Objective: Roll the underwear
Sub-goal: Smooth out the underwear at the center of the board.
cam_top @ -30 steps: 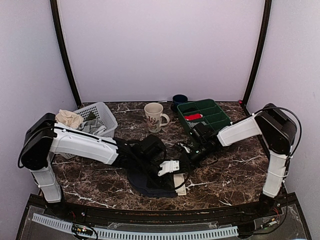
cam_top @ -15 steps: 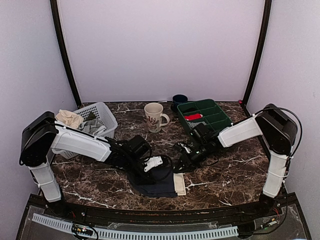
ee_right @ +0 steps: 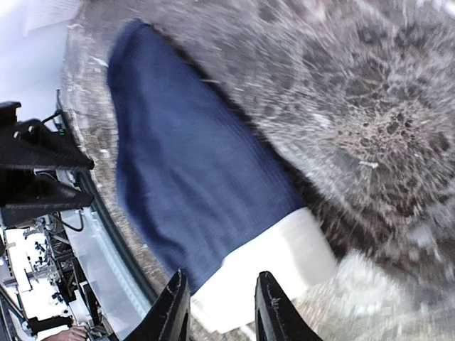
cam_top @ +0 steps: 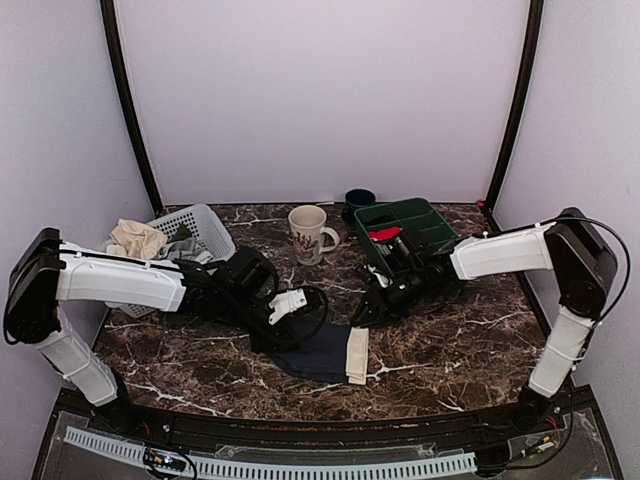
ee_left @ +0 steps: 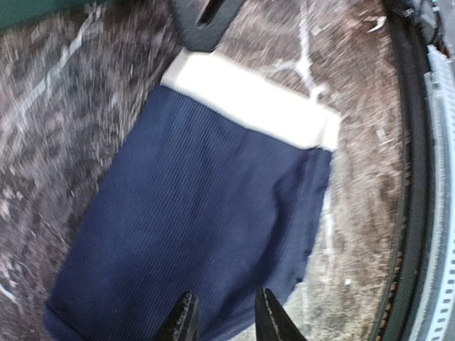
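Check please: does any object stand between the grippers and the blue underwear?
Nothing visible does. The underwear lies flat on the table, and each wrist view shows it straight beyond the open fingers of the left gripper and the right gripper. The mug and green tray stand farther back.

We can read no text, label, brand, number or sign anywhere in these views. The cream mug (cam_top: 309, 232) at the far middle of the table bears only a dark reddish pattern, too small to make out.
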Tool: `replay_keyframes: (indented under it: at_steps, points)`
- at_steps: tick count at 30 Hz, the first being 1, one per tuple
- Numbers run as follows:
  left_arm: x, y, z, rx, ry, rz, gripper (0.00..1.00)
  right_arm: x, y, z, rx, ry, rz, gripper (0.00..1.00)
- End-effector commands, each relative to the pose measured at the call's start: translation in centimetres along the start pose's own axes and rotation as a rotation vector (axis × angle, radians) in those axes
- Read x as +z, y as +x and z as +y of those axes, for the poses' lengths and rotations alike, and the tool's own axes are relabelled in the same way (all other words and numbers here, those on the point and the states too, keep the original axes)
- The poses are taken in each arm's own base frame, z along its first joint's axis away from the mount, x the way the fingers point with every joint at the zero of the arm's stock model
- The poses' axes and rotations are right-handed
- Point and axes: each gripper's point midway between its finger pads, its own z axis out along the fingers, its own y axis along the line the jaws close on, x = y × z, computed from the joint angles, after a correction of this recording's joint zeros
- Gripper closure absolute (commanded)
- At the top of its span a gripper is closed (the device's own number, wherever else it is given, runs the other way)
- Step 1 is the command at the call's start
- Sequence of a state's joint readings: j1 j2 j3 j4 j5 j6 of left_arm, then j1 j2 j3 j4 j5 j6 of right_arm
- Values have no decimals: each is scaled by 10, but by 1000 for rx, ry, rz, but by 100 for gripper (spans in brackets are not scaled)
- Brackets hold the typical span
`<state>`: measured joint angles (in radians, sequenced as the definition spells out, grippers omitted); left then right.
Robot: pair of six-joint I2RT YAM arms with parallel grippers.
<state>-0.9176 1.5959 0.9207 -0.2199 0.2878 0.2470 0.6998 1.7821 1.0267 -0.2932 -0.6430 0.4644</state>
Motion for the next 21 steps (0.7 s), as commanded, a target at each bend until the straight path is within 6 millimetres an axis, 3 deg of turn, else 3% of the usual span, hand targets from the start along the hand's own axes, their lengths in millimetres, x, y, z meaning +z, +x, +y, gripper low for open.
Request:
replay_keyframes:
  at_steps: [1, 5, 9, 15, 21]
  points:
    - [-19, -6, -28, 97, 46, -45, 70, -23, 5, 20, -8, -24, -11, 68]
    - [-11, -11, -42, 165, 49, -30, 72, -23, 29, 19, 22, -30, 28, 70]
    - [9, -34, -64, 262, 66, -37, 74, -18, 54, 8, 86, -33, 52, 77]
    - [35, -69, -75, 262, 124, -112, 73, -5, 78, -13, 162, -19, 69, 87]
    - [63, -65, -79, 310, 141, -60, 73, 7, 85, -17, 170, -28, 87, 90]
